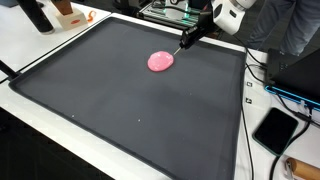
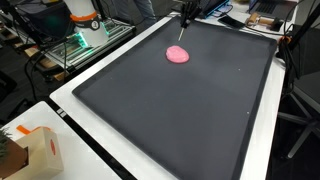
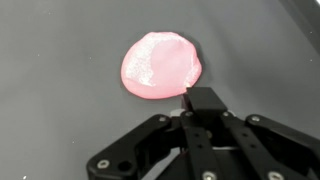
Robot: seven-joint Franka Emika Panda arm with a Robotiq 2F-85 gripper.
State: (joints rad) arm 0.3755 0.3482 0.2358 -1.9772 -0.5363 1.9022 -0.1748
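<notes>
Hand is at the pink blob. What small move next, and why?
Probably ease the hand toward the middle of the pink blob. The hand looks shut, and its tip sits at the blob's edge, off centre, on the dark mat.

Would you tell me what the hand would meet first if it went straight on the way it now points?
The hand would probably meet the edge of the pink blob, or the dark mat beside it; depth is unclear.
</notes>
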